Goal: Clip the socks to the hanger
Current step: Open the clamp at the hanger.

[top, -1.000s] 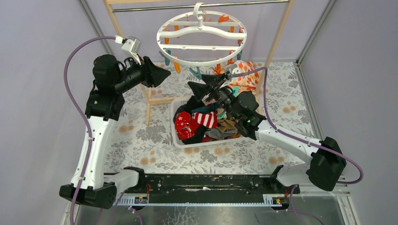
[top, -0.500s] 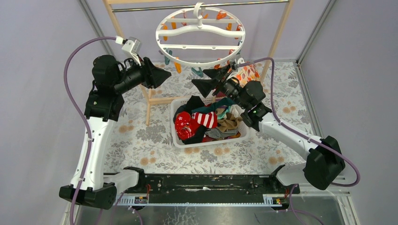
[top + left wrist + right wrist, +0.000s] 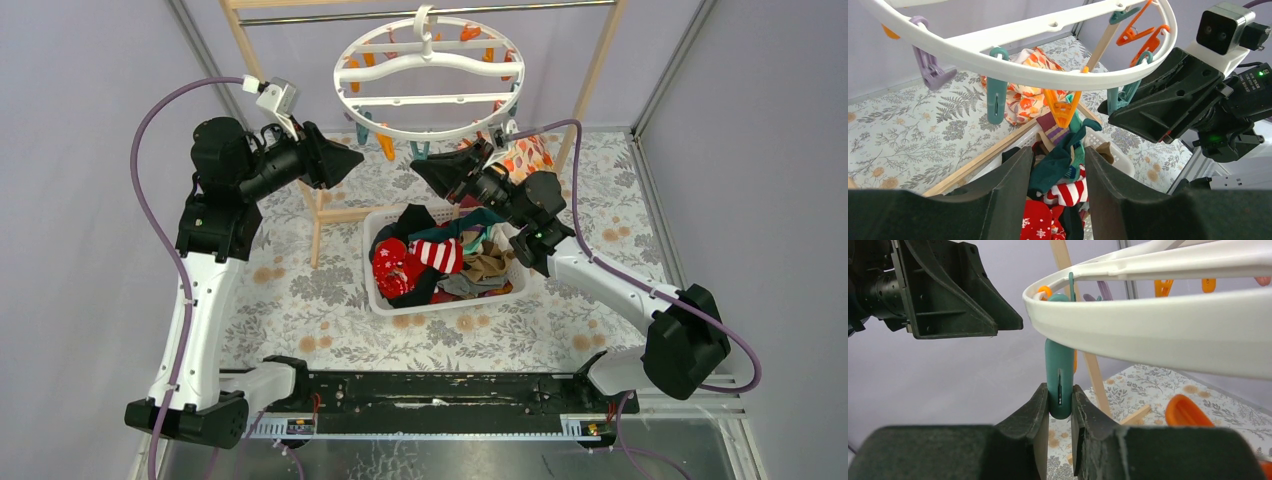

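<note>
Since a second ago the right gripper (image 3: 420, 166) has closed at the front rim of the large white round plastic hanger (image 3: 430, 100), which has swung slightly. The hanger hangs by its hook from the metal bar (image 3: 300, 15) at the top centre of the overhead view. In the right wrist view the right gripper's fingers are closed narrow on the lower end of a teal plastic clip (image 3: 1059, 365) dangling from that rim, touching both its sides. The left gripper (image 3: 350, 160), left of the ring, stands part open and holds nothing. The small mixed fabric socks (image 3: 440, 255) lie heaped in the basket at centre frame, below the ring; neither tool has one.

We judge the main risk is that the free-hanging ring swings or tilts under the pinch and the clip slips out. With no sock raised, a squeezed-open clip would have nothing to bite. The arms are near each other, so a reach across could bump them.
</note>
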Motion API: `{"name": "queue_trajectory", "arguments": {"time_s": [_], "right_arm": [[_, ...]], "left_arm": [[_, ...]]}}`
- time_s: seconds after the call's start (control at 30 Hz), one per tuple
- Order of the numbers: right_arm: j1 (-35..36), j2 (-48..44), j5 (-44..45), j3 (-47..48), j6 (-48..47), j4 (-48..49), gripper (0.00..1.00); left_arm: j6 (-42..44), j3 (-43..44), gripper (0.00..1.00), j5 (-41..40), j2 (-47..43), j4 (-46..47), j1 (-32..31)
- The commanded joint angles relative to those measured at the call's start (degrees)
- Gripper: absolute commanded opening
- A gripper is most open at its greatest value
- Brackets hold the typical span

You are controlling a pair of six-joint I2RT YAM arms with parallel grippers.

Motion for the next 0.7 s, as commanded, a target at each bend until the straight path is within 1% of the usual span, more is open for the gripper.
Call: {"name": "queue_trajectory", "arguments": {"time_s": [0.0,0.1,0.23,0.37,0.43,0.53,0.67], "right_arm": [[0.27,-2.15,2.82,0.34,0.91,4.02,0.05],[2.27,-2.47,6.65,0.46,-1.96,2.19,0.0],[7.94,-2.8,15.63,0.27,-8.65,-0.99,0.0],[11.81,-2.42,25.08,-1.08,-11.94,1.56,0.0],[13.75,-1.9,28.7,-0.8,-14.08,2.4,0.0],[16.66,-0.6,32.88,0.98,-18.3,2.85,0.0],[20.0,1.46,39.67,3.69,-22.8,2.88,0.0]], "left_arm": [[0.6,1.81,0.5,0.75,-1.02,-0.54,-0.29],[0.06,1.72,0.51,0.61,-1.16,-0.55,-0.36],[-0.86,1.59,0.53,1.26,-1.53,-0.55,-0.36],[-2.86,1.64,0.59,2.71,-2.03,-0.55,-1.04],[-3.82,1.27,0.62,2.87,-2.29,-0.67,-1.95],[-4.55,0.94,0.69,1.81,-2.03,-0.9,-3.63],[-4.91,3.07,0.71,-0.43,0.21,-1.57,-6.39]]}}
